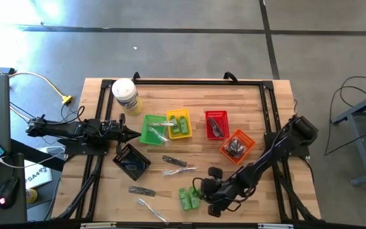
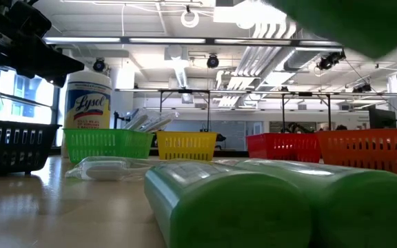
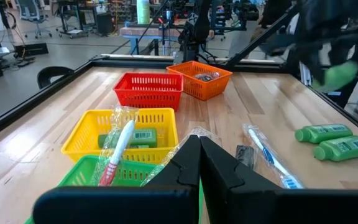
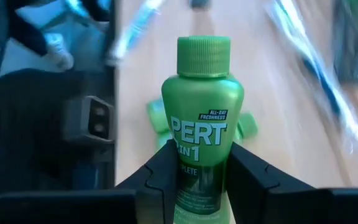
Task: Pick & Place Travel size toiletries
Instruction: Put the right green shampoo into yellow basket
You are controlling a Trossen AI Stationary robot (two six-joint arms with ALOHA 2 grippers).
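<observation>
The right claw [image 4: 201, 180] pinches a bright green bottle [image 4: 202, 118] between its two dark fingers, the cap pointing away from the wrist and the label reading PERT. In the high view this claw [image 1: 207, 189] sits at the lower middle of the bench [image 1: 196, 102], just right of two more green bottles [image 1: 187, 198] lying side by side on the wood. In the low view those two bottles [image 2: 267, 207] fill the foreground, and a green blur at the upper right of that frame is the held one.

The left claw [image 3: 199, 163] is pressed together with nothing between its fingers. In the high view it [image 1: 134, 133] hangs at the left middle of the frame, its tip at the edge of the green basket [image 1: 154, 128].

Right of the green basket stand the yellow basket [image 1: 178, 123], with two green bottles inside, then the red basket [image 1: 216, 124] and the orange basket [image 1: 237, 145], each holding dark pieces. A black basket [image 1: 131, 161] lies below the left claw. A clear-wrapped stick with a red end [image 3: 114, 155] leans out of the green basket.

Loose on the wood in the lower half of the high view are slim dark sticks [image 1: 173, 161] and [image 1: 142, 191], and clear-wrapped sticks [image 1: 178, 171] and [image 1: 150, 208]. A white jar with a yellow label [image 1: 124, 94] stands at the upper left of the bench.
</observation>
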